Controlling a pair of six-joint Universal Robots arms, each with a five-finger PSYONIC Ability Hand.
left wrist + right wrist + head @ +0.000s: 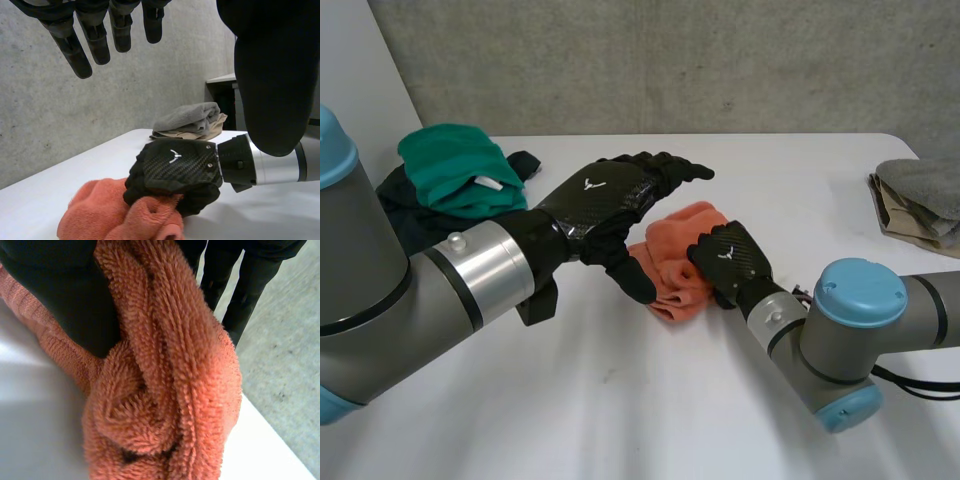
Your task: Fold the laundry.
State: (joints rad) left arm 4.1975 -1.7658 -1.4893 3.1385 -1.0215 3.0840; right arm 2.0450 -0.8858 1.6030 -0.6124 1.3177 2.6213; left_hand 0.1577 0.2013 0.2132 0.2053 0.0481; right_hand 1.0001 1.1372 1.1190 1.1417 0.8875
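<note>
At the far left of the table [620, 400], a green cloth [450, 165] lies on top of dark garments [390, 200]. Both are well apart from the work in hand.

The left hand [605, 205] hovers above the table just beside the orange towel [675, 265]. Its fingers are extended and relaxed, its thumb points down, and it holds nothing.

The orange towel sits near the middle of the table, bunched into a thick lump rather than spread flat.

The right hand [730, 260] is on the side of the towel nearest its own arm, fingers curled round a wad of the pile. The right wrist view shows several layers rolled together in that hold.

At the far right, a folded stack [920, 200] of grey and beige cloth rests near the table edge.

Risks from this position:
- The right hand grips several layers, not a single edge. A lift or pull would probably drag the whole lump and leave it bunched.
- No corner is exposed to the left hand. A descent here may only press the lump flatter or push it aside.
- Terry pile tends to cling to itself, so layers may fail to separate.

The table is white, smooth and plain, so the towel may slide on it. Behind it stands a bare concrete wall [670, 60]
</note>
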